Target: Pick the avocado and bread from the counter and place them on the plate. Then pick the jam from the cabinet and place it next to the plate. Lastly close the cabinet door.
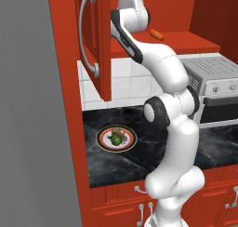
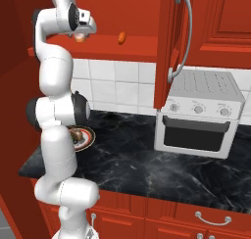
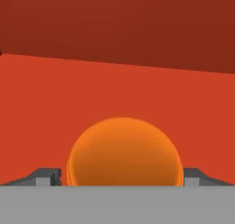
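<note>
The orange jam (image 3: pixel 123 152) stands on the red cabinet shelf (image 2: pixel 127 48), and my gripper (image 3: pixel 120 177) is open around it, one fingertip on each side with a small gap. From the right base view the gripper (image 2: pixel 81 35) is high up inside the cabinet, with the jam (image 2: pixel 80 38) just under the hand. On the black counter (image 1: pixel 139 158) lies the plate (image 1: pixel 101 136), carrying the green avocado (image 1: pixel 115 140) and the brown bread (image 1: pixel 119 131). The cabinet door (image 1: pixel 95 44) hangs open.
An elongated orange carrot-like item (image 1: pixel 155 34) lies further along the shelf to the right of the jam. A grey toaster oven (image 2: pixel 201 115) stands on the counter's right side. The open door (image 2: pixel 166 47) with its silver handle juts out beside the arm. Red drawers (image 2: pixel 196 218) run below.
</note>
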